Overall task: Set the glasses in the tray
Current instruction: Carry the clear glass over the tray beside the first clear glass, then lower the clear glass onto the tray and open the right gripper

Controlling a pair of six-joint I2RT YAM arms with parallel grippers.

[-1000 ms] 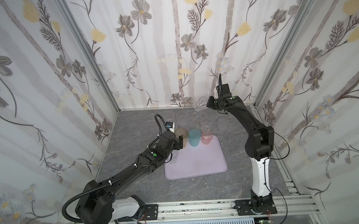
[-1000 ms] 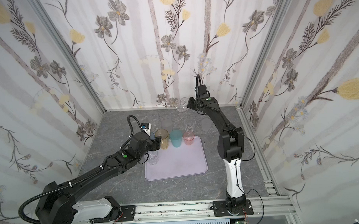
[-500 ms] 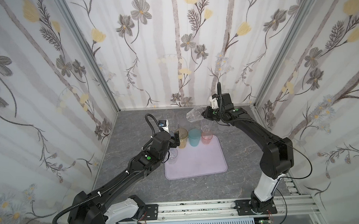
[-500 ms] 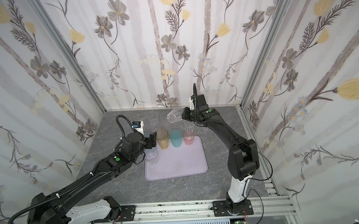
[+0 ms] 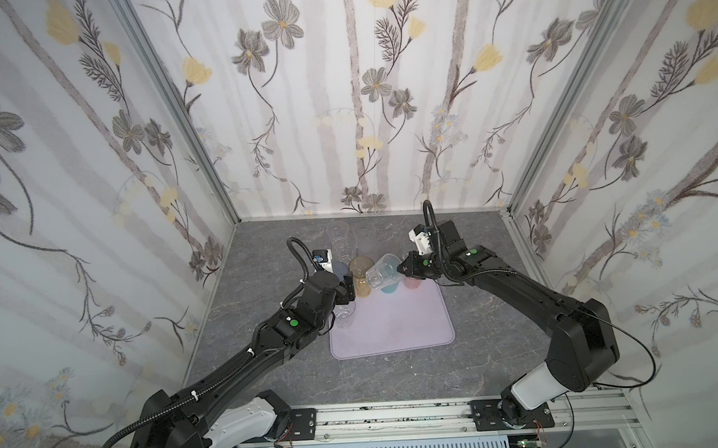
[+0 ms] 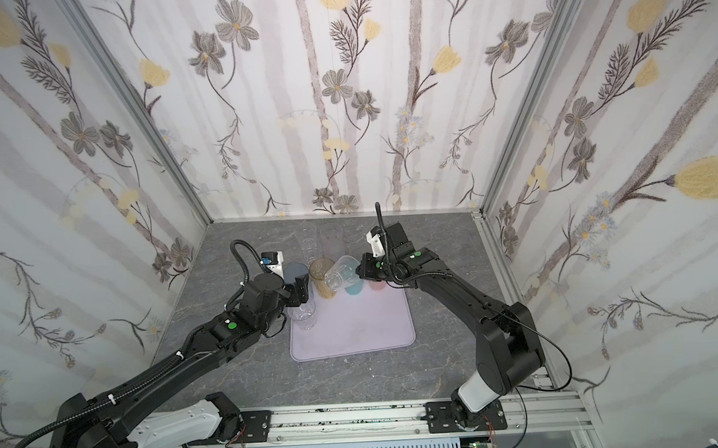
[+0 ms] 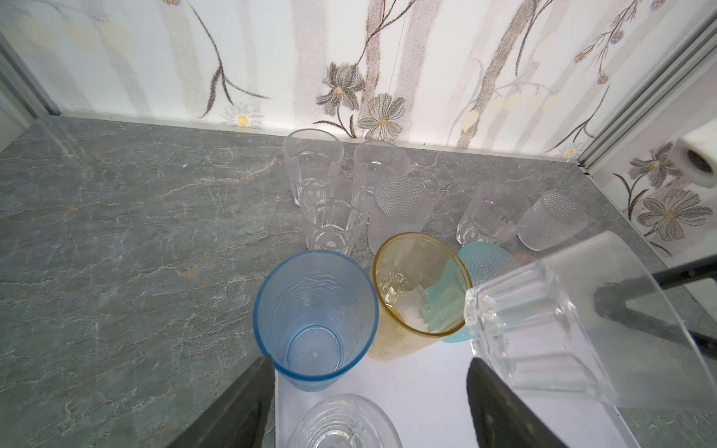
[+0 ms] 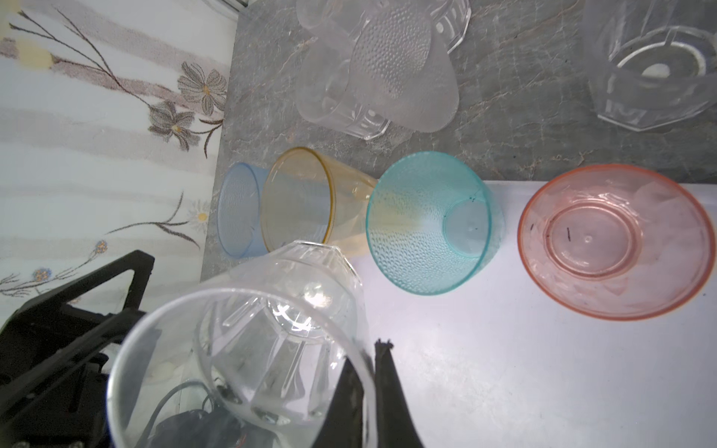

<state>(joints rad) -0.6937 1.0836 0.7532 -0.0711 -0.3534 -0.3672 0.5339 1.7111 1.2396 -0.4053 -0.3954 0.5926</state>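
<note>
The clear glass [image 5: 382,270] pinched by the right fingers [image 8: 389,391] must be righted over bare tray [image 5: 395,331]; left fingers [image 7: 240,407] are spread.

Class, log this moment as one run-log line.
right gripper: shut on clear glass, tilted over tray | left gripper: open, near blue glass

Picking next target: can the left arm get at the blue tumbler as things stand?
Probably yes: the left gripper is open just short of the blue tumbler, nothing between. The amber tumbler crowds one side.
</note>
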